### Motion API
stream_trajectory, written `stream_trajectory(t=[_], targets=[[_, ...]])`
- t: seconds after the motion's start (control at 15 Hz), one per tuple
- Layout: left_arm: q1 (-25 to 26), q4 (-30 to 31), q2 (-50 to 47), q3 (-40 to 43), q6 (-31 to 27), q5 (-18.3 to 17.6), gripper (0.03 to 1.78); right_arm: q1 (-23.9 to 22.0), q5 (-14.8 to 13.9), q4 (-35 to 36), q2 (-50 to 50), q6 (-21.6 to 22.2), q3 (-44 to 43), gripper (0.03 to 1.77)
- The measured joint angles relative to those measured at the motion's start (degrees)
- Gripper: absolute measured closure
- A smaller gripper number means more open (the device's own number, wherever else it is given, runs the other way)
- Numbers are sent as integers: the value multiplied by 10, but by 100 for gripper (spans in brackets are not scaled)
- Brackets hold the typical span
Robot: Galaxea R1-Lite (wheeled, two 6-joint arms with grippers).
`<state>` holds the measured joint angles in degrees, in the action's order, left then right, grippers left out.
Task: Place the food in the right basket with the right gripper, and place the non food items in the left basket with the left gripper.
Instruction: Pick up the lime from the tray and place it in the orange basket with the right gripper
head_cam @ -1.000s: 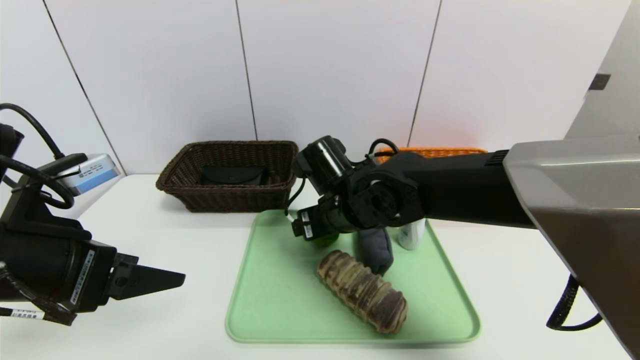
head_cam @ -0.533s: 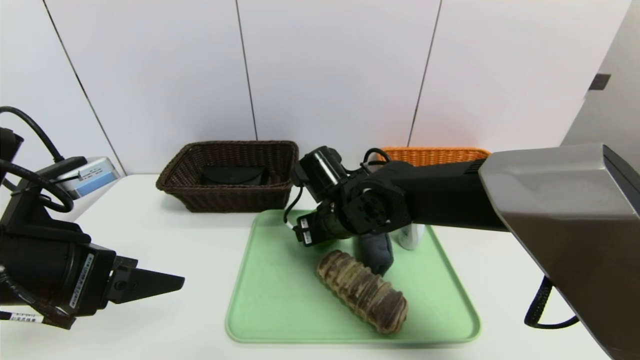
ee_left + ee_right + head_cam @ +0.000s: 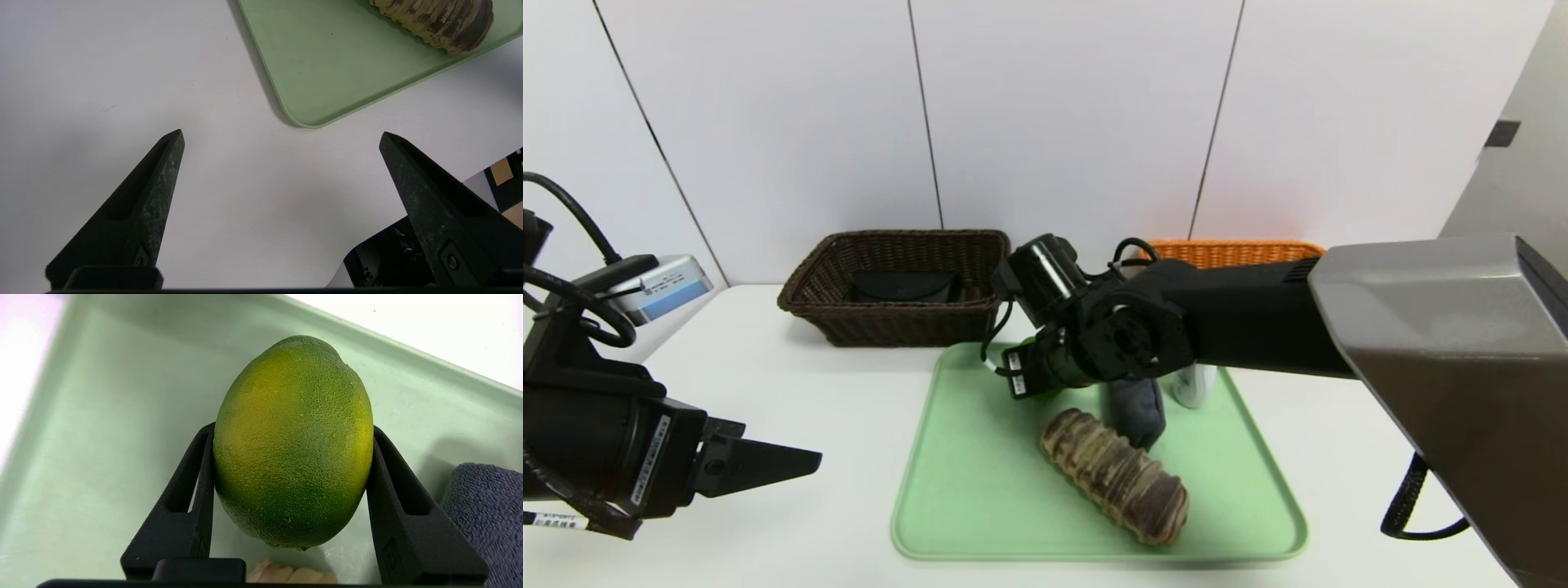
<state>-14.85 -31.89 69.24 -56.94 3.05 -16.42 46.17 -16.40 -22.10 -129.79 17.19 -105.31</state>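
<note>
Pinching a green and yellow fruit from both sides with the right tool, above the part of the green tray nearest its far left corner. Just changed: from spread wide around the fruit a second ago to closed in against its skin, and so, by the look of it, from reaching to gripping. Impossible to tell whether already lifted clear of the tray. For the task, a first hold on food, to be carried next, presumably, to the orange basket at the tabletop's far edge, toward the right. Best to raise straight up before swinging across, so as not to brush the dark grey roll or the white item near the tray's far right corner. Likely to slip if squeezed off-centre, being smooth and rounded. Left on the tray, nearer its near right corner: a ribbed brown piece, lying slantwise, perhaps food too. At the tabletop's far edge, toward the left: a brown basket with a black case inside. Spread wide with nothing between its fingers, the left tool, idle over the tabletop, off the tray's near left corner.
</note>
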Motion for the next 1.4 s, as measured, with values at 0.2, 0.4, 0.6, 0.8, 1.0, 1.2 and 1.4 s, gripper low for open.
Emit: stream_trajectory(t=[0.2,0.4,0.6,0.8,1.0,1.2,1.4], targets=[[0,-1,-4,0,1,0,12,2,0,0,34,5,-6,78],[0,0,-7,0,0,0,12,0,-5,0,88,4,-11,78],[0,0,-8,-2,0,0,12,-20,-8,-1,146,-7,-27,79],[0,1,-7,-2,0,0,12,-65,-8,-1,187,-21,-43,79],[0,2,-7,-3,0,0,12,-133,-4,-2,207,-26,-45,79],[0,9,-7,-1,0,0,12,-207,0,-4,217,-33,-34,79],[0,9,-6,0,2,0,12,-263,1,-3,208,-40,3,79]])
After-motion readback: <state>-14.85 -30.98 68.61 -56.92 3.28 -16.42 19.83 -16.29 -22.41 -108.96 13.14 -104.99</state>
